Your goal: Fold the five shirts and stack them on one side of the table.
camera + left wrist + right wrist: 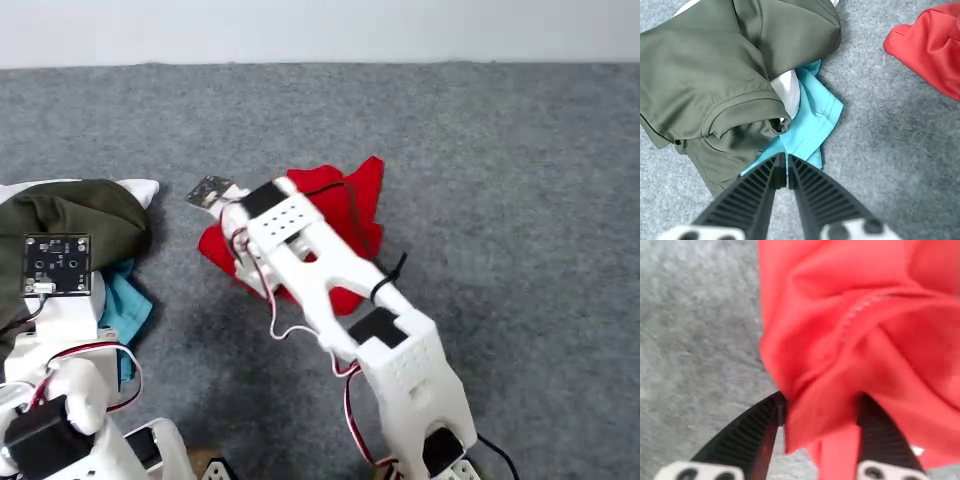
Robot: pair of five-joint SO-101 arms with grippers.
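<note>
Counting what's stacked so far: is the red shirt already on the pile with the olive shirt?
No, the red shirt lies by itself on the grey table, with bare table between it and the olive shirt.

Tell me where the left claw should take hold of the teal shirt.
Grip the teal shirt by its hemmed edge poking out from under the olive shirt, coming from the bare carpet side where the shut left claw points. The rest lies buried, so probably only this flap is free.
</note>
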